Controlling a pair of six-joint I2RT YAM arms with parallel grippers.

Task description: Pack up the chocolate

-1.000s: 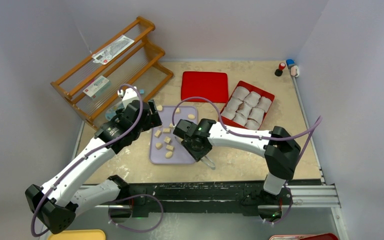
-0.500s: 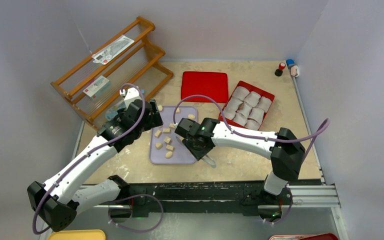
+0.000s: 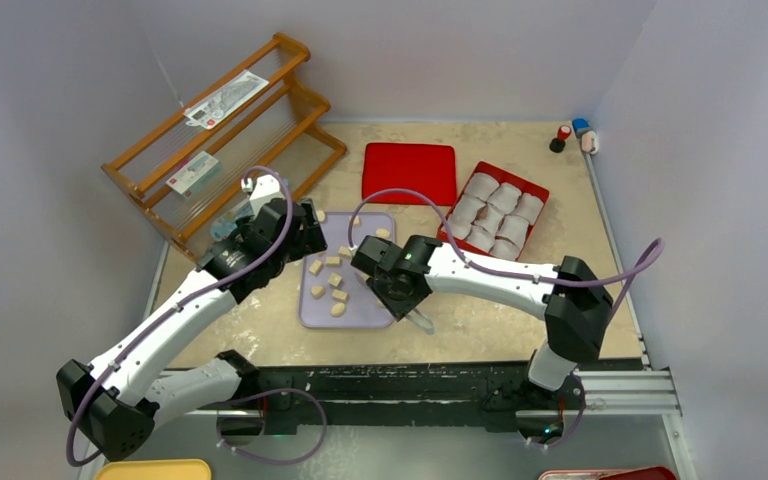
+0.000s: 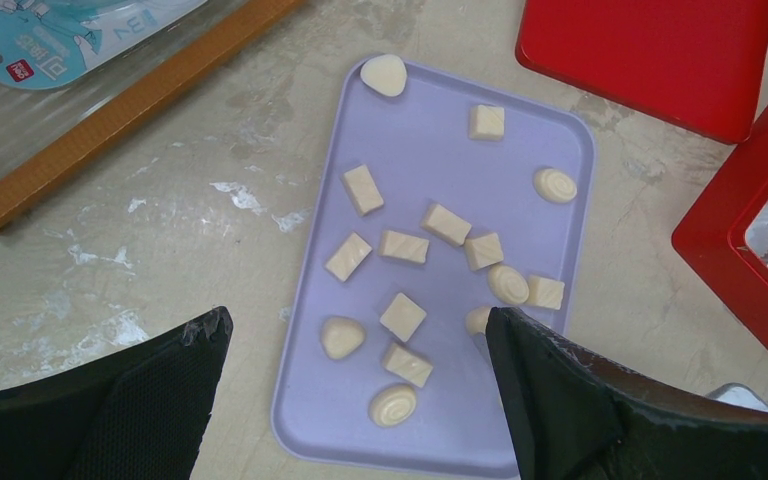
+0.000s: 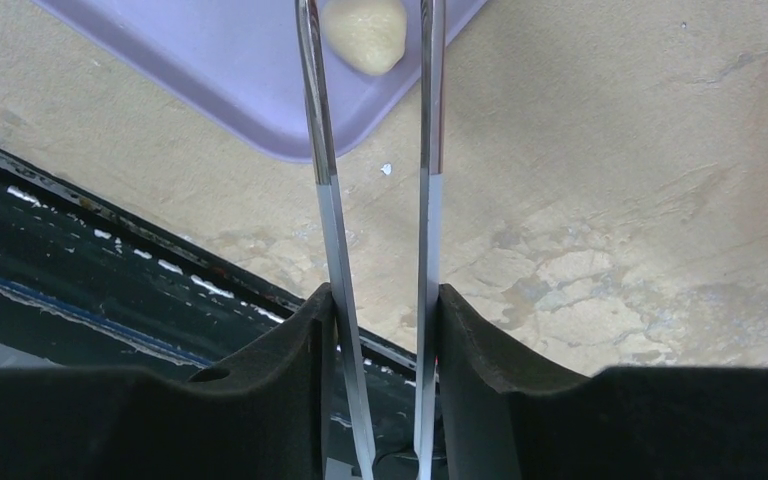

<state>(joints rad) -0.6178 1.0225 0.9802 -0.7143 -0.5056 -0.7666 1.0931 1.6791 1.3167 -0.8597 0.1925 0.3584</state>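
Several pale chocolate pieces (image 4: 402, 315) (image 3: 337, 295), square and rounded, lie scattered on a lilac tray (image 4: 430, 170) (image 3: 315, 312). My left gripper (image 4: 357, 330) (image 3: 305, 228) hovers open at the tray's back left corner, with nothing between its fingers. My right gripper (image 5: 380, 300) (image 3: 400, 290) is shut on metal tongs (image 5: 325, 200) (image 3: 420, 318) at the tray's right edge. One rounded chocolate piece (image 5: 365, 35) lies on the tray between the two tong arms. The tong tips run out of the top of the right wrist view, so whether they pinch the piece is unclear.
A red box (image 3: 538, 195) (image 4: 730, 230) lined with white paper cups stands right of the tray. A flat red lid (image 3: 410, 172) (image 4: 650, 50) lies behind the tray. A wooden rack (image 3: 225, 130) stands at the back left, small bottles (image 3: 572, 135) at the back right. The table's front rail (image 5: 110, 250) is close to the tongs.
My left gripper has crept slightly to the right over the tray. The right arm's elbow has shifted a little to the right, with the tongs still in its grip.
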